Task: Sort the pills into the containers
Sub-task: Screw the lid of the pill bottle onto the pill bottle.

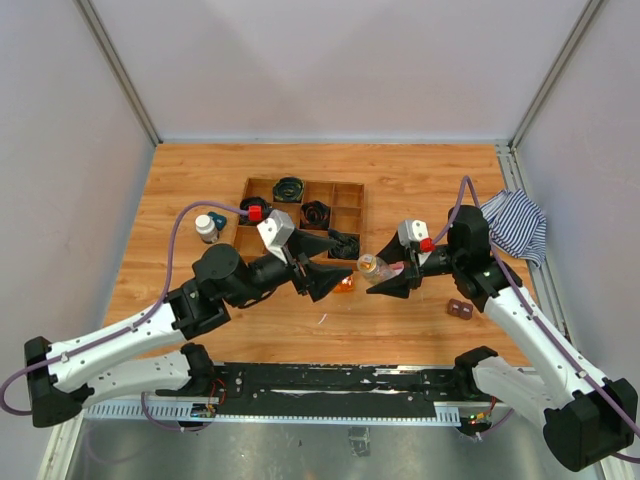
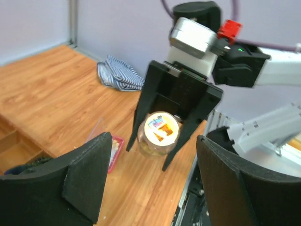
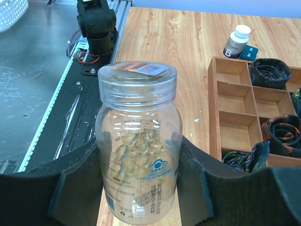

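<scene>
The desk carries a wooden compartment tray at its middle toward the far edge. Dark coils fill some cells, and those at the frame edge of the right wrist view are cut off. A striped cloth lies bunched at the desk's right edge.

The left gripper hangs over the desk's middle with its jaws spread wide and nothing between them. The right gripper faces it and is clamped on the clear pill vial, held tilted just beyond the left gripper's fingertips and not touching them. The pads hide the vial's lower sides, its base is just inside the frame, and its label print is too small to read. Pale capsules show inside, and the lid is on.

The dark bottle with white cap stands at the tray's left side, well apart from both grippers. The pink box lies on the desk under the right gripper, half hidden behind a finger.
</scene>
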`<state>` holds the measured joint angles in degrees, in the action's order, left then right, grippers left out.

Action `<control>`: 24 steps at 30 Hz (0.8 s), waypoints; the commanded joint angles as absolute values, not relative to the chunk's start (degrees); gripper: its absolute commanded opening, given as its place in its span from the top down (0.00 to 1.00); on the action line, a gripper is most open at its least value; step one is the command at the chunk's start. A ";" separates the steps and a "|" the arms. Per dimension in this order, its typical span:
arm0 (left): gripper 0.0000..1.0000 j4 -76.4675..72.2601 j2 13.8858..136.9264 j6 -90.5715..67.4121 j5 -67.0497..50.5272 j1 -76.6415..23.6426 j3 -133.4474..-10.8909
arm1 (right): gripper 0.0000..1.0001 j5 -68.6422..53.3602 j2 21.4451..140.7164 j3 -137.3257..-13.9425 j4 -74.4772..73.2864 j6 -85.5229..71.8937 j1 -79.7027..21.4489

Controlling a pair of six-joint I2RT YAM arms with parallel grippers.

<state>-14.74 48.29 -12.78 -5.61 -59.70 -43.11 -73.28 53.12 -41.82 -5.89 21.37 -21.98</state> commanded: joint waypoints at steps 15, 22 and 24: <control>0.25 3.91 64.77 -17.25 27.02 -74.23 -60.73 | 0.99 -74.68 52.12 -43.34 -5.97 21.01 -21.53; 0.40 4.19 67.13 -16.40 27.01 -74.36 -62.85 | 0.99 -74.63 52.12 -43.32 -5.92 21.01 -21.53; 0.43 4.14 67.35 -16.20 26.76 -74.36 -63.06 | 1.00 -74.62 52.19 -43.30 -5.90 21.01 -21.53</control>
